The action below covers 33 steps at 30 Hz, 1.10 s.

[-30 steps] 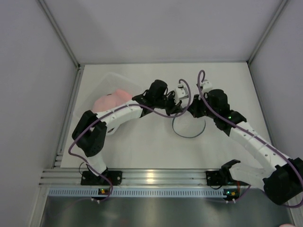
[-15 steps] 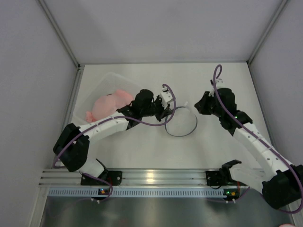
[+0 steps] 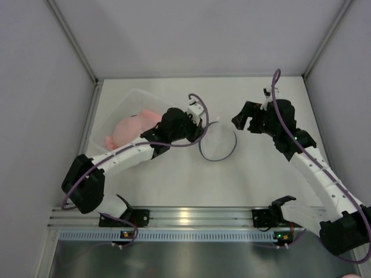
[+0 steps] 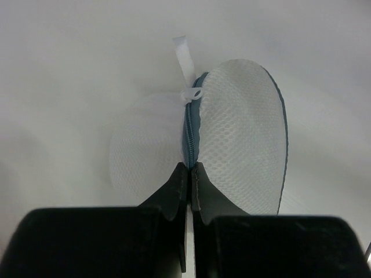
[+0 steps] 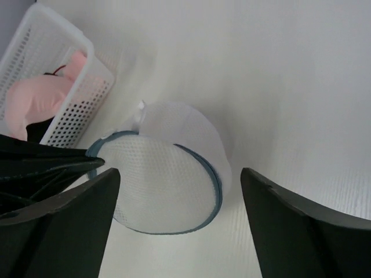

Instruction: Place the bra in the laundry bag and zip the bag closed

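Observation:
The laundry bag, a round white mesh pouch with a thin blue rim, hangs in the air over mid-table. My left gripper is shut on its left edge. In the left wrist view the left gripper pinches the end of the blue zipper, and a white pull tab sticks out beyond. The right gripper hangs open to the bag's right, apart from it. In the right wrist view the right gripper frames the laundry bag from above, nothing between the fingers. The bra is hidden in every view.
A clear perforated bin stands at the left with a pink cloth in it. It also shows in the right wrist view as the bin with the pink cloth. White walls enclose the table.
My right gripper has opened, let go of the bag and drawn back to the right. The left arm has dragged the bag a little to the left, still shut on it.

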### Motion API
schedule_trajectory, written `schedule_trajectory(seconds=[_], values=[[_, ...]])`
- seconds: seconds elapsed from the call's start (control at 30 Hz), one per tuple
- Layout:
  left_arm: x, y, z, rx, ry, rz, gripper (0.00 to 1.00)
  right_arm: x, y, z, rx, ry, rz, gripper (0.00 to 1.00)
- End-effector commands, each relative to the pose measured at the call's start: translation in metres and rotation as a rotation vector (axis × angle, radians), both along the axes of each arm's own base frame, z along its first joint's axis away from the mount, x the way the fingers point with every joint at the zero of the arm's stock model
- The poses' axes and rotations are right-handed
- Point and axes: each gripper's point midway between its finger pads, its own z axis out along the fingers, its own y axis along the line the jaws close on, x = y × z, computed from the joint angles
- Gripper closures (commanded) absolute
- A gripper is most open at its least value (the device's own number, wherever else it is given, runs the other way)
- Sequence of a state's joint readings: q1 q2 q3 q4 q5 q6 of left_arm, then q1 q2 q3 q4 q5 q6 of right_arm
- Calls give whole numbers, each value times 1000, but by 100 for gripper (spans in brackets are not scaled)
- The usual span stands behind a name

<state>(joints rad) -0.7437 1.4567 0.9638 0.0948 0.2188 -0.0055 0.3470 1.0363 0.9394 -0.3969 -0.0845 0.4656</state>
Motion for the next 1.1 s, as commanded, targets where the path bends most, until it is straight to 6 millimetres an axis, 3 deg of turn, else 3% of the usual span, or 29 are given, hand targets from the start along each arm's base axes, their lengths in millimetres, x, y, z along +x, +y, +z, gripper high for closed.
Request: schedule_trajectory(seconds=[0.0, 0.03, 0.1, 0.13, 0.17, 0.2, 0.27, 0.3, 0.33, 0.37, 0.4, 0.43, 0.53, 0.63, 0.77, 0.8, 0.83, 0.87, 0.9, 0.93, 0.97, 1.0, 1.03, 1.07], values=[[43, 14, 88, -230, -55, 224, 100, 7, -6, 43, 28, -75, -15, 7], [54, 19, 110, -282, -60, 272, 100, 8, -13, 45, 29, -73, -40, 1], [74, 34, 126, -378, 14, 371, 100, 9, -21, 51, 39, -73, -76, 0], [80, 35, 146, -440, 31, 367, 100, 12, -30, 53, 43, -76, -109, 1], [87, 34, 148, -505, 111, 384, 100, 14, -34, 53, 44, -76, -122, 0], [106, 50, 163, -565, 116, 430, 100, 16, -39, 52, 46, -72, -144, 1], [125, 56, 165, -672, 218, 478, 100, 19, -48, 49, 60, -56, -176, 1], [140, 70, 173, -730, 222, 509, 100, 22, -50, 48, 70, -51, -178, 1], [148, 74, 185, -785, 228, 509, 100, 23, -51, 47, 82, -49, -179, 1], [158, 71, 180, -827, 282, 496, 100, 26, -51, 46, 86, -52, -180, 1], [166, 75, 200, -879, 256, 472, 100, 28, -48, 46, 101, -65, -168, 1], [168, 72, 206, -899, 264, 450, 100, 29, -46, 47, 114, -75, -159, 1], [174, 51, 209, -916, 300, 382, 100, 39, -39, 57, 189, -146, -154, 0], [186, 34, 186, -957, 405, 355, 100, 52, -31, 65, 299, -183, -157, 0], [201, 19, 166, -1011, 491, 328, 100, 64, -28, 53, 360, -154, -190, 1], [202, 12, 172, -1027, 494, 303, 100, 66, -33, 52, 343, -153, -216, 0], [209, 3, 158, -1021, 519, 299, 100, 66, -37, 50, 329, -147, -237, 1], [207, -12, 158, -1012, 522, 266, 100, 62, -41, 46, 308, -123, -259, 1], [207, -22, 173, -1025, 499, 231, 100, 62, -52, 45, 283, -124, -305, 1], [207, -45, 158, -1004, 514, 208, 100, 57, -64, 42, 263, -109, -346, 1], [208, -58, 157, -1004, 513, 189, 100, 55, -73, 41, 246, -107, -371, 1], [207, -70, 183, -1036, 476, 137, 100, 54, -90, 41, 233, -114, -423, 1], [214, -89, 158, -1024, 510, 130, 100, 51, -100, 39, 222, -104, -452, 1], [205, -110, 186, -1058, 479, 57, 100, 44, -109, 37, 203, -90, -471, 1]])
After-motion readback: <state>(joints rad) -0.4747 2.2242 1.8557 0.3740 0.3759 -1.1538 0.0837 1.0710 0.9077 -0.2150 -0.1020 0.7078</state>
